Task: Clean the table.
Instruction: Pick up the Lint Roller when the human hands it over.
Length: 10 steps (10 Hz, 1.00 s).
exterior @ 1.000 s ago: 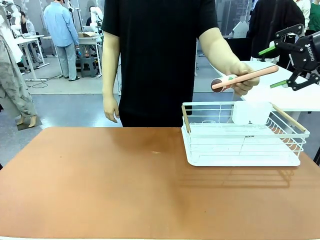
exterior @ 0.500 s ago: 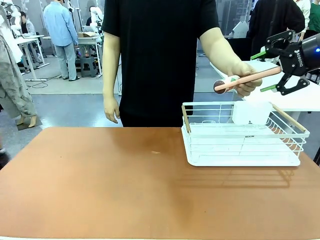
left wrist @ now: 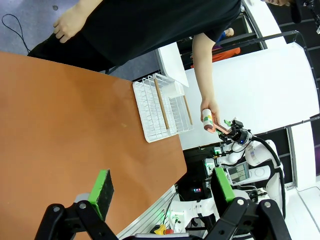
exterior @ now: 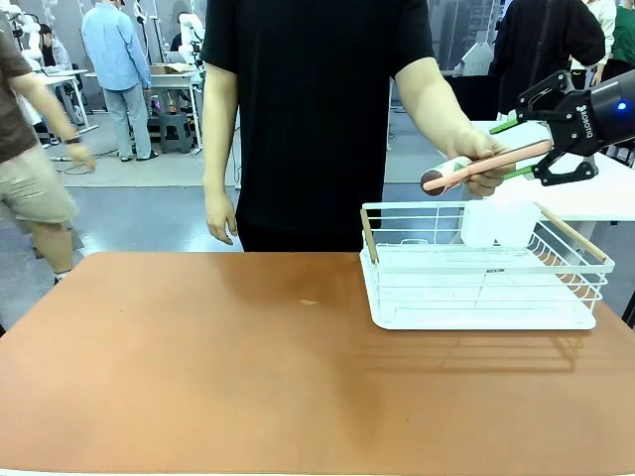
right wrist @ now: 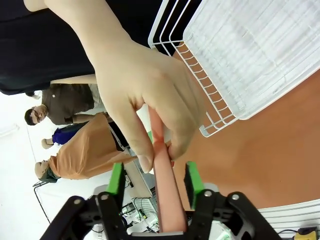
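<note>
Table (exterior: pixel 198 377) – the wide reddish-brown top fills the near part of the front view, bare apart from a white wire rack (exterior: pixel 481 319) on its right side and a small pale speck (exterior: pixel 310 302) near the middle. Across it stands a person whose hand (exterior: pixel 481 159) holds out a roller (exterior: pixel 531 151) with a pink handle, raised above the rack and pointed toward the robot's right. The right gripper (exterior: pixel 511 149) has its fingers spread to either side of that handle, just past the person's knuckles; in the right wrist view the green pads flank the pink shaft without clamping it. The left gripper (left wrist: pixel 162 187) hangs over the near part of the table with its fingers wide apart and nothing between them. By my reading the step in hand is the handover of the cleaning tool – no wiping has begun. The next move calls for the right fingers to close squarely on the handle, clear of the person's fingers, and for the person to let go before the roller is carried down to the table.
</note>
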Available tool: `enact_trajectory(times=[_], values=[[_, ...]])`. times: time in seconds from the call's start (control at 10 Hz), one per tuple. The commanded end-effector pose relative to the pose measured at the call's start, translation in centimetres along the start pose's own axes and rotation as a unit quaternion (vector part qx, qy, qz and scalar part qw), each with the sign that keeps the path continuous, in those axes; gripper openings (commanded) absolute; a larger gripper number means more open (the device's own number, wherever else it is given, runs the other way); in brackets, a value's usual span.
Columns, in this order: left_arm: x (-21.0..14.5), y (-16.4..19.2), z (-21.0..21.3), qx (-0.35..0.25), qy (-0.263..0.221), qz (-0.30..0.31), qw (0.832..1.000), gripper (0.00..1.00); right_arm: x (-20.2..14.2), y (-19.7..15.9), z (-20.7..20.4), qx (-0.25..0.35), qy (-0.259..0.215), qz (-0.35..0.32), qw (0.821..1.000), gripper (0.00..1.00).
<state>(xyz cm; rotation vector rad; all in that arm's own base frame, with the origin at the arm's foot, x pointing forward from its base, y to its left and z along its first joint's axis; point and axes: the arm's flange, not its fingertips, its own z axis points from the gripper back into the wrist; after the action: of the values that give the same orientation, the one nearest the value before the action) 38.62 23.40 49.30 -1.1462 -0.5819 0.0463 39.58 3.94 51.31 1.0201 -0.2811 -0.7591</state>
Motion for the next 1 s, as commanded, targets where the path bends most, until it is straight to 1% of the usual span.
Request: enact_trajectory(times=[0.0,0.4,0.5,0.7,0.8,0.9], values=[[0.0,-0.2,0.2,-0.01,-0.003,-0.003,1.0,1.0,0.1,0.1,-0.5,0.017,-0.004,0.008,1.0,0.41],[0.0,-0.2,0.2,-0.01,-0.003,-0.003,1.0,1.0,0.0,0.2,-0.3,0.02,-0.004,0.009,1.0,0.02],[0.0,-0.2,0.2,-0.01,-0.003,-0.003,1.0,1.0,0.1,0.2,-0.3,0.02,-0.004,0.009,1.0,0.0],[0.0,-0.2,0.2,-0.01,-0.003,-0.003,1.0,1.0,0.3,0.2,0.0,0.026,-0.007,0.005,1.0,0.0],[0.0,-0.2,0.2,-0.01,-0.003,-0.003,1.0,1.0,1.3,0.3,0.8,0.044,-0.014,-0.002,0.999,0.0],[0.0,-0.2,0.2,-0.01,-0.003,-0.003,1.0,1.0,0.1,0.2,0.2,0.003,-0.002,0.001,1.0,0.0]])
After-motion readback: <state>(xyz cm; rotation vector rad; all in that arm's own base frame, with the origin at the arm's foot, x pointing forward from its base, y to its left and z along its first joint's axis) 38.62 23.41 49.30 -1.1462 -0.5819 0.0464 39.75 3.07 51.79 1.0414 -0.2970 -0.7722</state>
